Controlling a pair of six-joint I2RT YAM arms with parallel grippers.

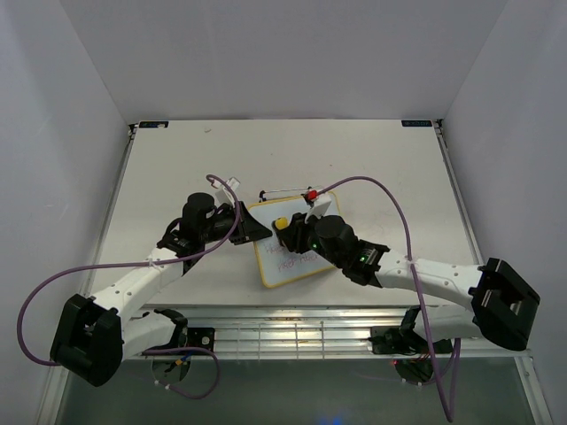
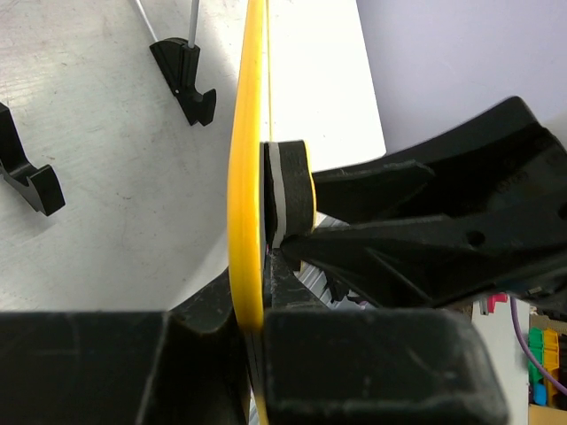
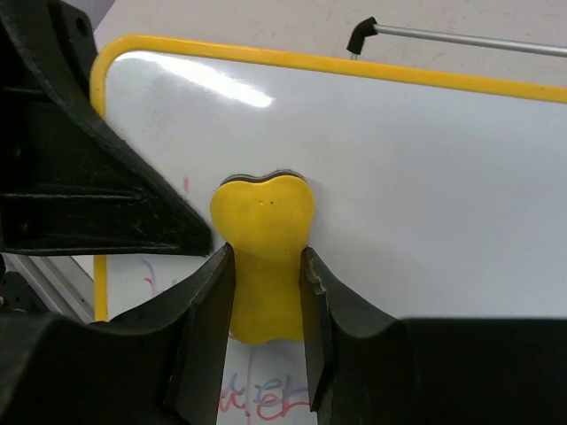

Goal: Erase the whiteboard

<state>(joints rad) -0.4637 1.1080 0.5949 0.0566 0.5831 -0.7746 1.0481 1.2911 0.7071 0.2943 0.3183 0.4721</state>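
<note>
The left tool [image 2: 266, 257] is clamped on the thin yellow rim of the whiteboard [image 3: 425, 177]. The right tool [image 3: 266, 266] pinches a lobed yellow sponge eraser [image 3: 266, 221] against its glossy white face.

White arm links [image 1: 133, 285], black joint housings [image 1: 86, 338], purple cables [image 1: 363, 179], small green light [image 1: 314, 245] on right arm

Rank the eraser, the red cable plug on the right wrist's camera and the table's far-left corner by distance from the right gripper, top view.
1. eraser, clamped in the right gripper.
2. red cable plug, on the right wrist's camera.
3. table's far-left corner, up left.
</note>
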